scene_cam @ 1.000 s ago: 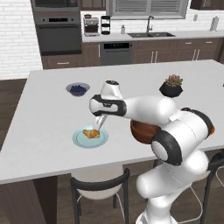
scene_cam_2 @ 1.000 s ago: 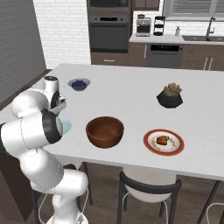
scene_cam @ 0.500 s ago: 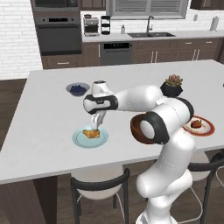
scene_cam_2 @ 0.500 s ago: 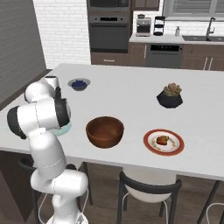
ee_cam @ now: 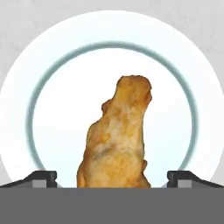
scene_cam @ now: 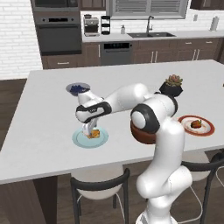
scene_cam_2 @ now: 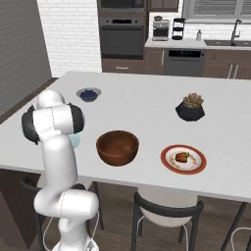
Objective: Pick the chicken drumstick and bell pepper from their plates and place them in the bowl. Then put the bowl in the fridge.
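Gripper (scene_cam: 90, 130) spread wide, nothing held, just above the drumstick (ee_cam: 117, 138) on the blue plate (ee_cam: 26, 87); fingertips (ee_cam: 41, 178) either side of it. Bowl (scene_cam_2: 117, 147), pepper (scene_cam_2: 182, 157) plate, plant pot (scene_cam_2: 190, 107) well off to one side, berry bowl (scene_cam: 78, 89) beyond.

White island counter (scene_cam: 48, 118), two plates (scene_cam: 78, 140), wooden bowl (scene_cam_2: 117, 147), berry bowl (scene_cam_2: 88, 93), plant pot (scene_cam_2: 190, 111)

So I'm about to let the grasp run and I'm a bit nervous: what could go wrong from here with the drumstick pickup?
The golden-brown lumpy chicken drumstick lies lengthwise between the open jaws of the gripper, so they may close on its irregular sides and let it slip or roll. Its round light blue plate could slide if the fingertips press down onto it. The deep reddish-brown wooden bowl sits close beside the arm, so the carry across might clip its rim.
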